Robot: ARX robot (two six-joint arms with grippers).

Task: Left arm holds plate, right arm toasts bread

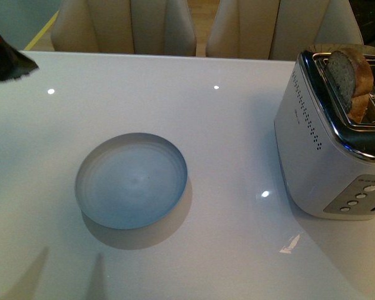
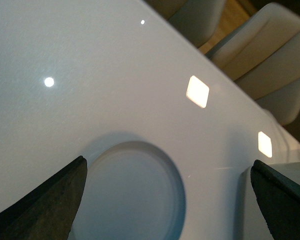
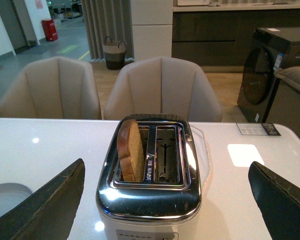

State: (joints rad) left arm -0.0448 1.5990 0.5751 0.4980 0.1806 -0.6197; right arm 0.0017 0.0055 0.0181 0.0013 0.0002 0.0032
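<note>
White surface (image 1: 225,144) carries the empty plate (image 1: 131,180), bread (image 3: 130,157) standing in the toaster (image 3: 150,190), both pincers wide open.

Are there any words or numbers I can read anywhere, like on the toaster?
None can be read.
Toaster: small mark on its side, too small to read.
Toaster buttons: no legible labels.
Card on the table: print too small.
Red sign on the far wall: blurred.
</note>
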